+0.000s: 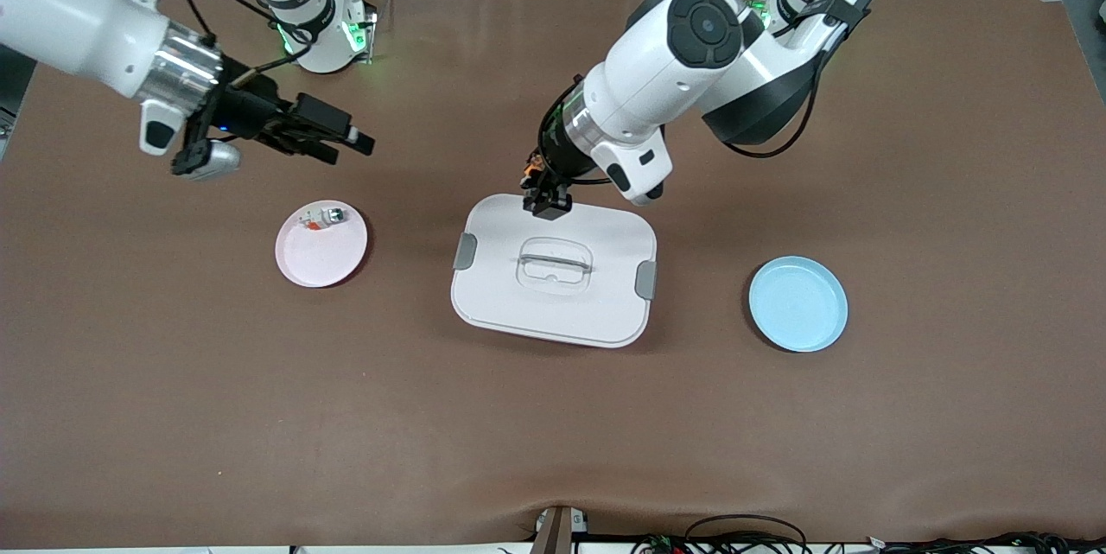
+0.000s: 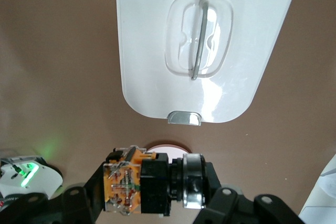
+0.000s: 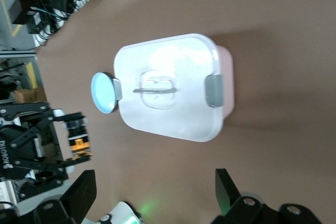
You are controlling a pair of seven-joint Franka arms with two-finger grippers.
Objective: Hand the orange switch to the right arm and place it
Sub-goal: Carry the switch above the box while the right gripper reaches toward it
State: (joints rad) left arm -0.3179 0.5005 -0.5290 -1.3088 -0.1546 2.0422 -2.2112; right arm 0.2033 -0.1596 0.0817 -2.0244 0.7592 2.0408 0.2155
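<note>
My left gripper (image 1: 543,187) is shut on the orange switch (image 1: 537,178) and holds it in the air over the box's edge that lies farthest from the front camera. In the left wrist view the switch (image 2: 147,184) lies crosswise between the fingers, with its clear orange body at one end and its black-and-silver button at the other. My right gripper (image 1: 346,139) is open and empty, up in the air over the table near the pink plate (image 1: 321,264). The right wrist view shows its spread fingers (image 3: 79,195) and, farther off, the switch (image 3: 79,141) in the left gripper.
A white lidded box (image 1: 553,273) with a clear handle and grey clips stands mid-table. The pink plate, toward the right arm's end, holds a small white-and-clear part (image 1: 321,217). A light blue plate (image 1: 797,303) lies toward the left arm's end.
</note>
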